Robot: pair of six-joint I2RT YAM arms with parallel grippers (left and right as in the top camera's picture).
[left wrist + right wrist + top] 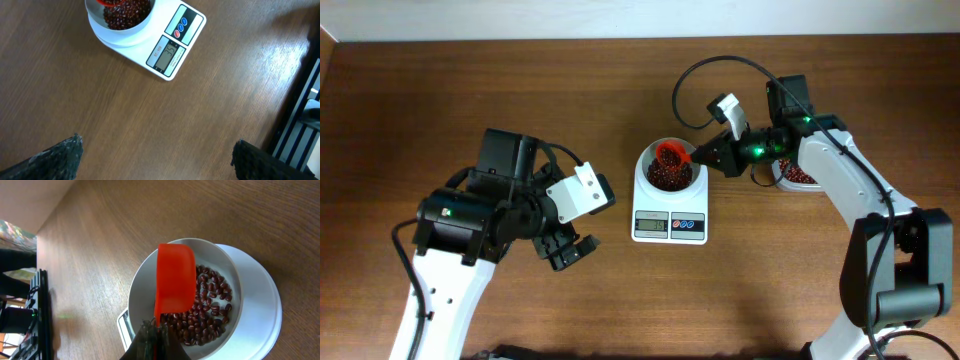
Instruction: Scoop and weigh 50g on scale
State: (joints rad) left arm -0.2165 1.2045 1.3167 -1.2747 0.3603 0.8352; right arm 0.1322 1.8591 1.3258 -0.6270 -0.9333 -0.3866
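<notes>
**Table** (pixel 440 90): brown wood. Far edge runs along the top of the overhead view. Broad bare wood lies left of centre and in front of the scale.

**Scale** (pixel 670 215): white, mid-table, well away from the far edge. Its display and red and blue buttons face the near side. In the left wrist view it sits skewed at the top (pixel 170 45), with open wood all the way down to the fingers.

**Bowl** (pixel 648 165): white and round, upright on the scale.

**Beans** (pixel 665 180): a loose dark red-brown heap in the bowl, lying below the rim (pixel 210 310).

**Scoop** (pixel 672 153): orange-red, hanging over the far half of the bowl. In the right wrist view its cup (pixel 175 280) is inside the rim line and above the beans.

**Right gripper** (pixel 705 157): clamped tight on the scoop's handle, reaching in from the right and just beside the bowl's rim.

**Left gripper** (pixel 570 250): jaws spread wide and holding nothing. It is front-left of the scale, apart from it, over bare wood. Both fingers (pixel 55 160) show at the lower corners of its own view.

**Tub** (pixel 786 183): right of the scale, partly hidden under the right arm, with beans inside.
</notes>
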